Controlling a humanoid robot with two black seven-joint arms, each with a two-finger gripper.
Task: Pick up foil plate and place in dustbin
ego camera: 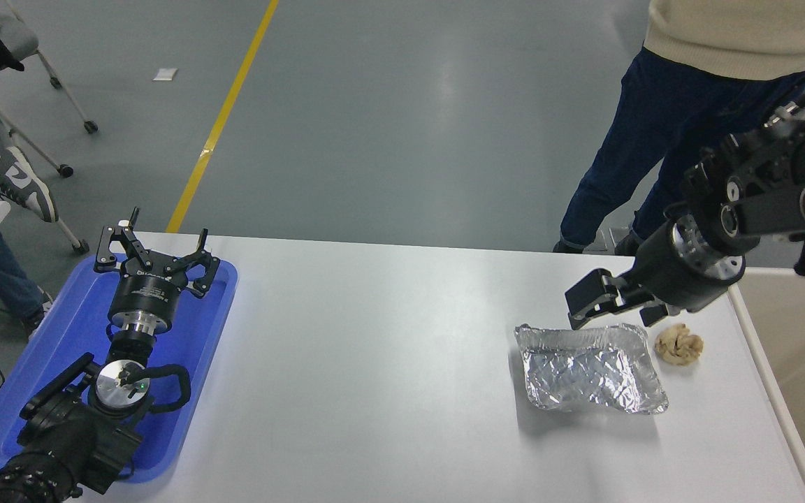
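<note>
1. The foil plate (591, 368) lies flat on the white table (374, 363), right of centre in the frame, untouched
2. A tan paper ball (679, 344) sits just beside the plate's upper right corner
3. The right end effector (602, 306) hovers well above the table, fingers apart and holding nothing, its arm entering from the right edge
4. The dustbin (804, 349) stands past the table's right edge, at the frame's right side
5. The left end effector (154, 258) is parked at lower left over a blue tray (39, 377), fingers spread
6. A person (661, 119) stands at upper right
</note>
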